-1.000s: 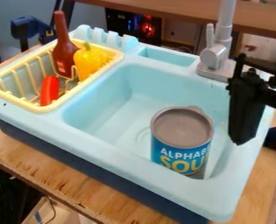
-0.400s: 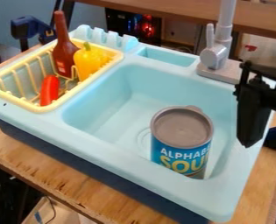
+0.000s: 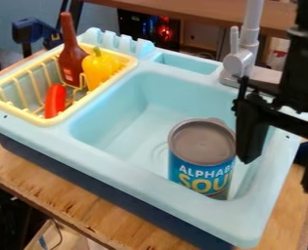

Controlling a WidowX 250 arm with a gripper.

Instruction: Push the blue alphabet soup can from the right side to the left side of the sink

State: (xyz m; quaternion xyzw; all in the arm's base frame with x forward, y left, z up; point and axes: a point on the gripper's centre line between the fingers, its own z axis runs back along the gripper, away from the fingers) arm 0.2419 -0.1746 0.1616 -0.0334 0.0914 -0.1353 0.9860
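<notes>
Gripper (image 3: 280, 176) hangs points-down over the sink's edge on the view's right, fingers spread well apart, nothing held; I can't tell whether that's the full opening. Can (image 3: 202, 151) is just to the view's left of my nearer finger, upright in the sink (image 3: 117, 168). Finger and can nearly meet in the view; touching or not, I can't tell. Can sits on its flat base, so it needs no propping, and the basin walls should limit any slide if I bump it. Tap (image 3: 240, 63) rises behind the hand, which probably leaves me less room that way. Well off to the hand's left in the view, the basket (image 3: 44, 122) sits at the sink's end; its sides likely keep the bottle (image 3: 70, 56), yellow pepper (image 3: 99, 71) and red piece (image 3: 54, 101) from rolling out. Bottle stands neck up, pepper right beside it, red piece nearer the camera. Versus the last earlier frame: hand has swung from beyond the sink's far-right edge in toward the can, and looms larger. Can, basket and its contents look unmoved.
</notes>
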